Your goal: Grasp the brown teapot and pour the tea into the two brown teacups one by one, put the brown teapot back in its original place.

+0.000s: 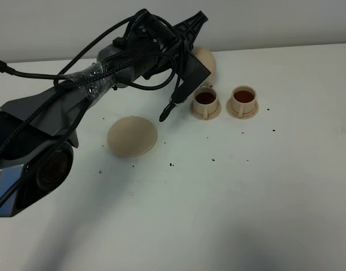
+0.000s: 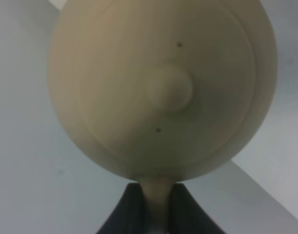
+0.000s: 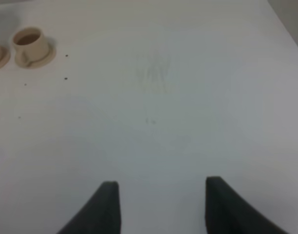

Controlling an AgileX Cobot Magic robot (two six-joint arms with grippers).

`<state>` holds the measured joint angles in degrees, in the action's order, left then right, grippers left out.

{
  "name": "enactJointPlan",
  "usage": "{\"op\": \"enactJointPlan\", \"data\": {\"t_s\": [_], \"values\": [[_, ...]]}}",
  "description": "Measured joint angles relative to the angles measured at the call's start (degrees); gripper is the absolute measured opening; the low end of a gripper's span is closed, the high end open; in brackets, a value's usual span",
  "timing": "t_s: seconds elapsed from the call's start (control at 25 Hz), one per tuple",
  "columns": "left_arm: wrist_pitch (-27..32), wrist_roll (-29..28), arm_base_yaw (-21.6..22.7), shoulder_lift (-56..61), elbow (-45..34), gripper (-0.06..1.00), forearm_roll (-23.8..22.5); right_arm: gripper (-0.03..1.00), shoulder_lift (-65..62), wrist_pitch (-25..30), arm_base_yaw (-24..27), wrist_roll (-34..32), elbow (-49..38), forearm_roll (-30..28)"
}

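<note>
Seen from the high camera: left arm (image 1: 105, 79) stretched diagonally across the white table (image 1: 218, 197), wrist raised near the far edge. Brown teapot (image 1: 206, 58) mostly hidden behind the wrist, only a curve showing past the left gripper (image 1: 191, 56). Flat round saucer (image 1: 132, 136) bare, well apart from the fingers, nearer the arm's base. Two teacups, the near cup (image 1: 206, 100) and the far cup (image 1: 243, 97), side by side on small saucers just beyond the gripper, both holding reddish-brown tea (image 1: 206, 98). Dark specks scattered on the table.

Seen from the left wrist: teapot (image 2: 161, 87) filling the frame, lid knob (image 2: 169, 88) facing the lens, dark fingers (image 2: 124, 212) pinched tight on the handle (image 2: 156, 200) between them. Cups and saucer out of sight here.

Seen from the right wrist: right gripper (image 3: 161, 207) over bare table, fingers (image 3: 102, 207) partly open, nothing between them. One cup (image 3: 28, 44) on its saucer far off beyond the fingertips; the second saucer cut off at the frame edge.
</note>
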<state>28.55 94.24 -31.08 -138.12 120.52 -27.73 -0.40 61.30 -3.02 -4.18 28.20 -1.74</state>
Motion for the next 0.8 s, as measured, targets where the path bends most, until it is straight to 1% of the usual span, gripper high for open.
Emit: {"op": "enactJointPlan", "data": {"t_s": [0.24,0.4,0.52,0.8], "values": [[6.1,-8.4,0.1,2.3,0.0,0.16,-0.1,0.43,0.0,0.0,0.0,0.0,0.0,0.0],[11.1,-16.0,0.1,3.4,0.0,0.16,-0.1,0.43,0.0,0.0,0.0,0.0,0.0,0.0],[14.9,-23.7,0.1,4.5,0.0,0.16,-0.1,0.43,0.0,0.0,0.0,0.0,0.0,0.0],[25.6,-45.4,0.1,8.0,0.0,0.16,0.8,0.43,0.0,0.0,0.0,0.0,0.0,0.0]]}}
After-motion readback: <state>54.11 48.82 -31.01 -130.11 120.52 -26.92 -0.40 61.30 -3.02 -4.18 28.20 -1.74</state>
